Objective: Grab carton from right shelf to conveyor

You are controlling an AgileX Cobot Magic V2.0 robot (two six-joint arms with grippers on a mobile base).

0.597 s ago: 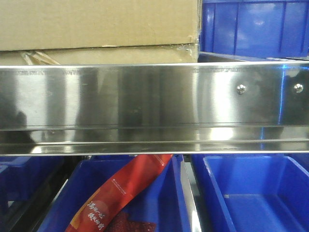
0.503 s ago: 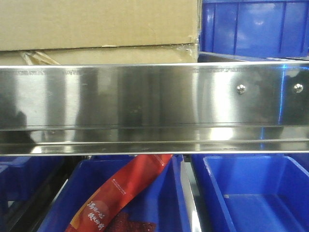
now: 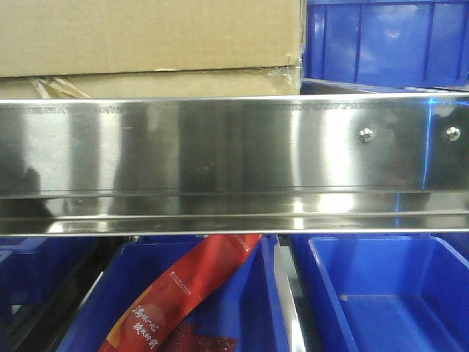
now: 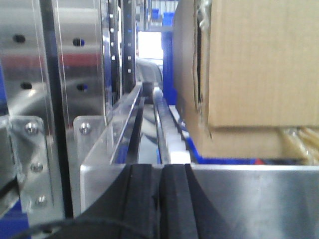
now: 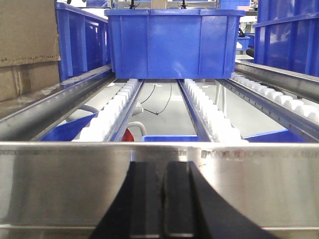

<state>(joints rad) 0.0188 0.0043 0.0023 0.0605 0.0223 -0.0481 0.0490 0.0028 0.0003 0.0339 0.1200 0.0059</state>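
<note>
A brown cardboard carton sits on the shelf behind a steel rail, at the upper left of the front view. It also shows in the left wrist view at the right, and its edge shows in the right wrist view at the far left. My left gripper is shut and empty, low in front of the steel rail, left of the carton. My right gripper is shut and empty, facing the steel rail and a roller lane to the carton's right.
A blue bin stands far back on the white roller lane. More blue bins stand right of the carton. Below the rail, one blue bin holds a red packet; another blue bin is beside it. Steel uprights stand left.
</note>
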